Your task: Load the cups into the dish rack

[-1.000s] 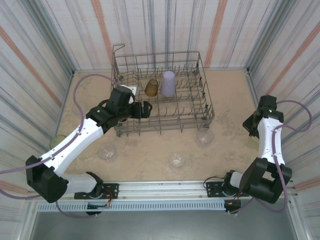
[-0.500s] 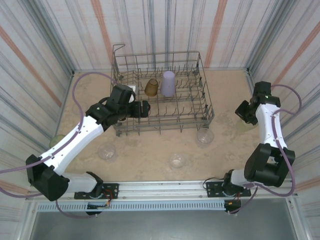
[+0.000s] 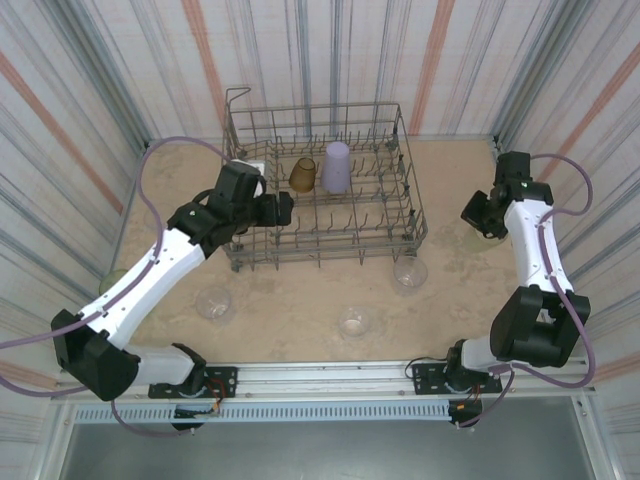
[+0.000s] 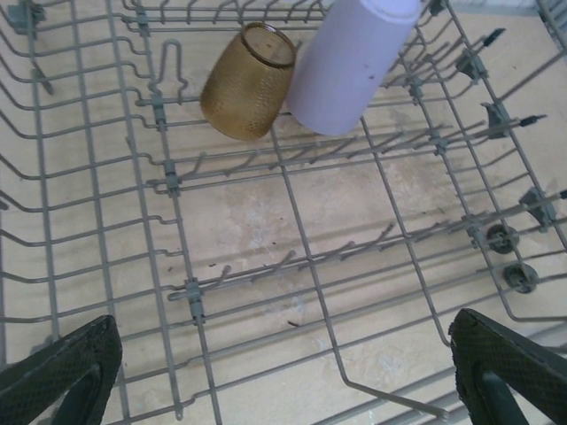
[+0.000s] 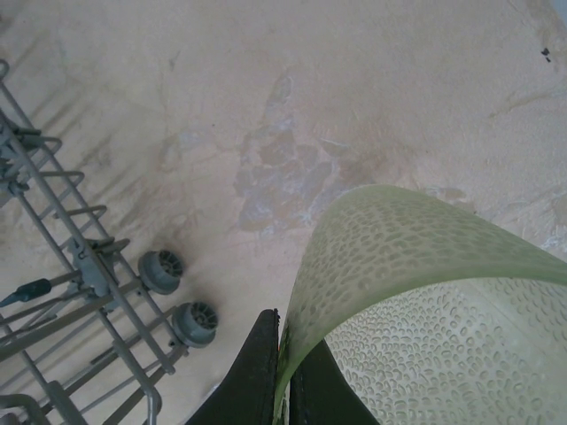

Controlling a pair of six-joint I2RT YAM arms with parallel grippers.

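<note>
The grey wire dish rack [image 3: 421, 214] stands at the back middle of the table. A pale lavender cup [image 3: 336, 167] and an amber-brown cup [image 3: 302, 175] sit inside it, and both show again as the lavender cup [image 4: 350, 66] and amber cup [image 4: 246, 81] among the tines. My left gripper [image 3: 283, 208] hovers open over the rack's left part, with bare wire between its fingertips [image 4: 62, 372]. Right of the rack, my right gripper [image 5: 285, 381] is shut on the rim of a translucent yellow-green cup [image 5: 416, 301], held above the table.
Three clear cups stand on the table in front of the rack: one [image 3: 213, 303] at the left, one [image 3: 352, 321] in the middle, one [image 3: 410, 271] by the rack's front right corner. Another yellow-green cup [image 3: 113, 281] sits at the left wall. The rack's wheels [image 5: 161, 270] are near the held cup.
My right arm has moved back and slightly left, carrying the yellow-green cup. The left gripper has shifted slightly back and left over the rack.
</note>
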